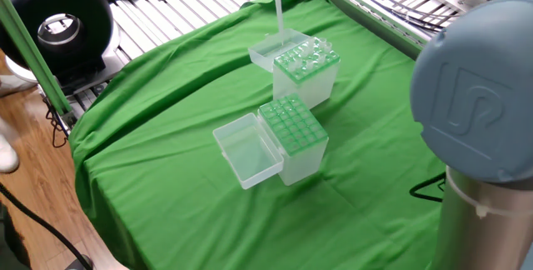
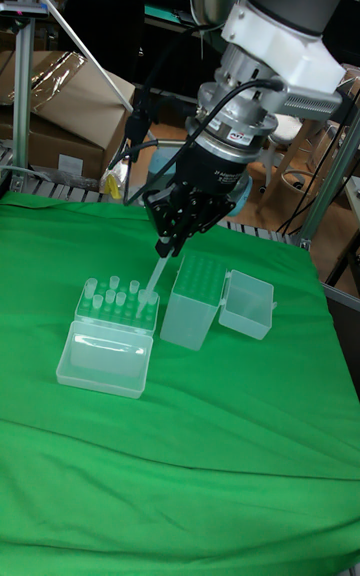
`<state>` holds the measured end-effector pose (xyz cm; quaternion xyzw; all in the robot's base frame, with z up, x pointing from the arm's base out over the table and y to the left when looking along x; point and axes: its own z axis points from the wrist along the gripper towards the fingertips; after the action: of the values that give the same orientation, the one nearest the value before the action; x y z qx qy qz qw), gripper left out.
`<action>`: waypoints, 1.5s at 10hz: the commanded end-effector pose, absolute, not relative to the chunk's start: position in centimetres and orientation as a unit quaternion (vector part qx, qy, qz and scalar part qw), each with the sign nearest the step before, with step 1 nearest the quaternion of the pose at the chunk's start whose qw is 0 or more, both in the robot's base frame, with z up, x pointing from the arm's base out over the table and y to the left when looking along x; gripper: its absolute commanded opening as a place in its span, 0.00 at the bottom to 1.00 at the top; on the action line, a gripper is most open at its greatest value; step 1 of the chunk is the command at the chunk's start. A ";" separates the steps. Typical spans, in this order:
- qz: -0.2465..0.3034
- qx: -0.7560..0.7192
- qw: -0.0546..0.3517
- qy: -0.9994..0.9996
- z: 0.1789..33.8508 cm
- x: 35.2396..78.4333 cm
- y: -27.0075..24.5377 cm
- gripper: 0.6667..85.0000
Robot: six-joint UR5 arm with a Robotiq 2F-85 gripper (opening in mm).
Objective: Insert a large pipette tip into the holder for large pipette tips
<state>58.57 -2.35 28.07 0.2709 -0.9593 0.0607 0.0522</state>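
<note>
- Gripper (image 2: 168, 248): the fingers are closed on the upper end of the large pipette tip (image 2: 155, 281). In the tall fixed view it sits just above and left of centre; in the fixed view only its lower edge shows at the top edge of the frame.
- Large pipette tip: hangs from the fingers, tilted, narrow end pointing down and to the left in the tall fixed view. Its lower end is at the top of the tip box (image 2: 117, 308); whether it touches that box cannot be told. In the fixed view the tip (image 1: 279, 16) shows as a pale vertical sliver above the farther box (image 1: 307, 68).
- Arm: comes down from the upper right of the tall fixed view, wrist angled so the gripper points down and left. A grey joint cap (image 1: 476, 103) fills the right edge of the fixed view.
- Holder for large pipette tips (image 2: 193, 301): stands at centre on the green cloth (image 2: 180, 456), lid (image 2: 247, 304) folded open to its right. It is just beside the tip box. No tip is seen standing in its green grid (image 1: 294, 125).
- Tip box: clear tips stand in its top; its lid (image 2: 104, 358) lies open toward the lower left.
</note>
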 end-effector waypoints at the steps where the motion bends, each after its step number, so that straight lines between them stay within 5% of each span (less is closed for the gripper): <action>1: 0.051 0.268 0.047 -0.961 27.5 58.2 -1.7 0.00; 15: 0.056 0.268 0.048 -0.961 27.3 56.7 -1.7 0.00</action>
<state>56.66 -2.10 26.86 0.2669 -0.9607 0.0593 0.0487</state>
